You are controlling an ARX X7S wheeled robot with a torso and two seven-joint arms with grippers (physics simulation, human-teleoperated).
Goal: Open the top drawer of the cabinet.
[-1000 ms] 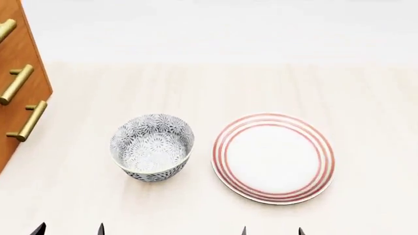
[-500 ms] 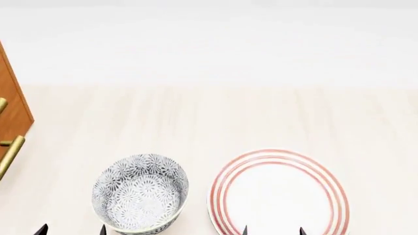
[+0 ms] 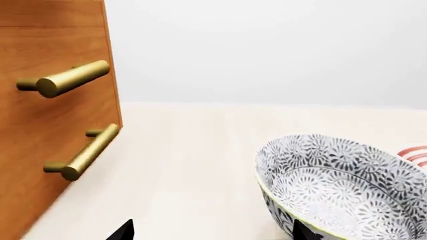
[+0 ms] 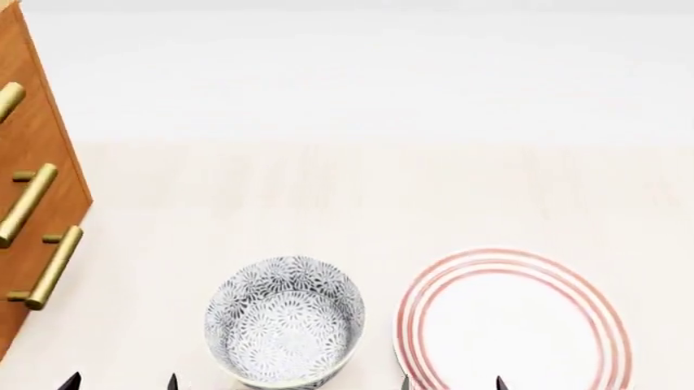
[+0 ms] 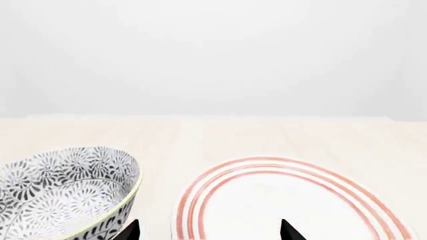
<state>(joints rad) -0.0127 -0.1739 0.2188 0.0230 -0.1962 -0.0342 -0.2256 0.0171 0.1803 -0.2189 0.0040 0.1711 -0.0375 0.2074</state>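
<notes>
At the far left of the head view, the cabinet (image 4: 38, 162) is seen standing on the pale surface (image 4: 325, 203), with three brass handles showing; the top drawer (image 4: 9, 73) is cut off by the frame edge, its front flush with the others. Further right, a patterned bowl (image 4: 284, 329) is set just beside a red-ringed plate (image 4: 509, 321), apart from the cabinet. Only dark tips of the left pincer (image 4: 119, 382) and right pincer (image 4: 453, 382) are shown, spread apart and holding nothing.
</notes>
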